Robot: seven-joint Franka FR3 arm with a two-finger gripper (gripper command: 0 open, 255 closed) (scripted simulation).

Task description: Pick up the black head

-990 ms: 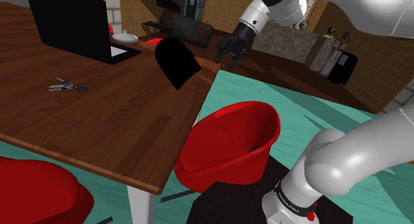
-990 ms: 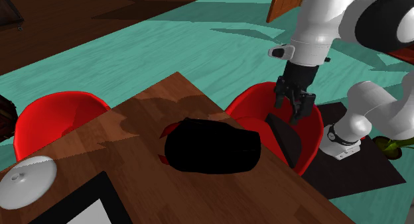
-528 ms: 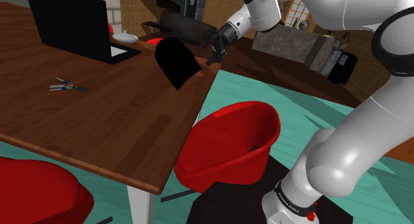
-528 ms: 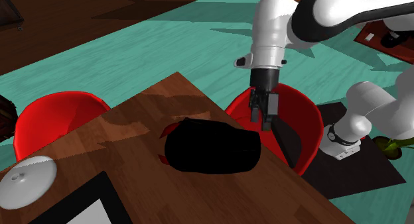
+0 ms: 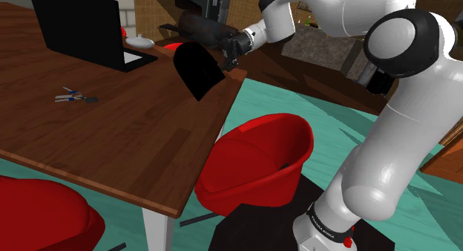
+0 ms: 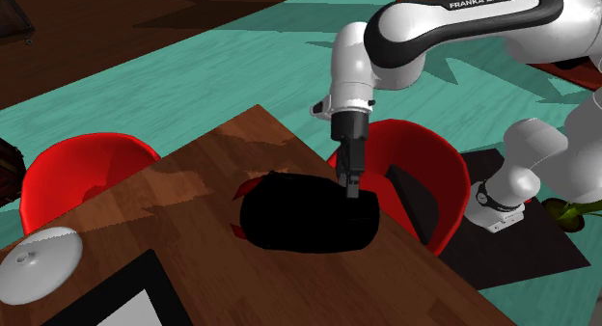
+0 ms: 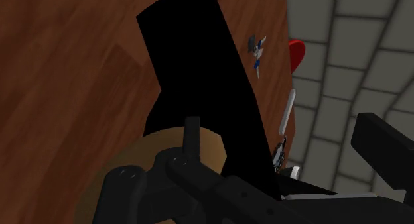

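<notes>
The black head (image 5: 194, 70) is a plain black lump lying near the corner of the brown wooden table (image 5: 133, 138). In the second exterior view the black head (image 6: 307, 216) lies next to the table edge by the red chair. My gripper (image 5: 225, 59) hangs at the head's chair-side end, and my gripper (image 6: 351, 186) points down with its tips touching or just above the head's top edge. In the wrist view the black head (image 7: 192, 70) runs away from the fingers (image 7: 192, 133), which stand apart. Nothing is clasped.
A red chair (image 5: 260, 164) stands at the table corner under the arm, and another red chair (image 6: 82, 165) at the far side. An open laptop (image 5: 81, 23), small scissors (image 5: 74, 97) and a white domed thing (image 6: 39, 261) lie on the table. A dark cylinder (image 5: 204, 27) sits behind.
The arm has swung from above the red chair over to the table corner. The gripper has come down onto the black head's chair-side end.
</notes>
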